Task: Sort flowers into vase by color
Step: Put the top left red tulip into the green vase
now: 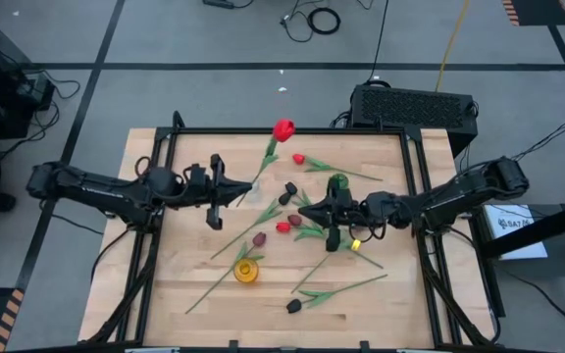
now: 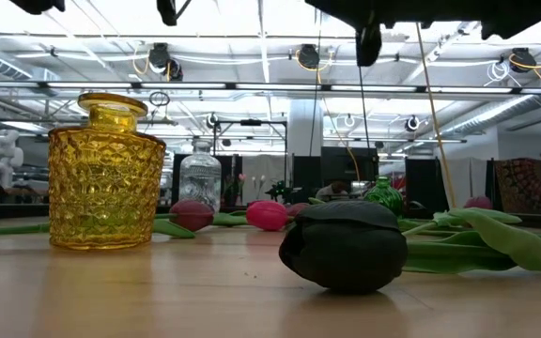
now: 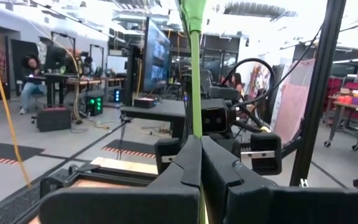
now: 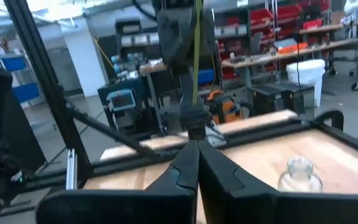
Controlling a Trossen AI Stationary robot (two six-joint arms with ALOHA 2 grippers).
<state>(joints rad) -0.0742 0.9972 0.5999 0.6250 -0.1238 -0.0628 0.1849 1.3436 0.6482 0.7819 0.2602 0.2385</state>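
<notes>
The left claw (image 1: 226, 192) is closed on the thin, light, flexible stem of a red tulip (image 1: 282, 129), the right claw (image 1: 314, 209) appears closed empty, and other flowers (image 1: 293, 306) lie on the surface (image 1: 381, 314); grip mid-stem.

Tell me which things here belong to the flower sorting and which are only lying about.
Job: red tulip on long green stem, in the shut left gripper; near-black tulip lying on the wooden table; yellow ribbed glass vase; clear glass vase; green glass vase.
Lying about: black vented box behind the table; coiled black cable farther back.
</notes>
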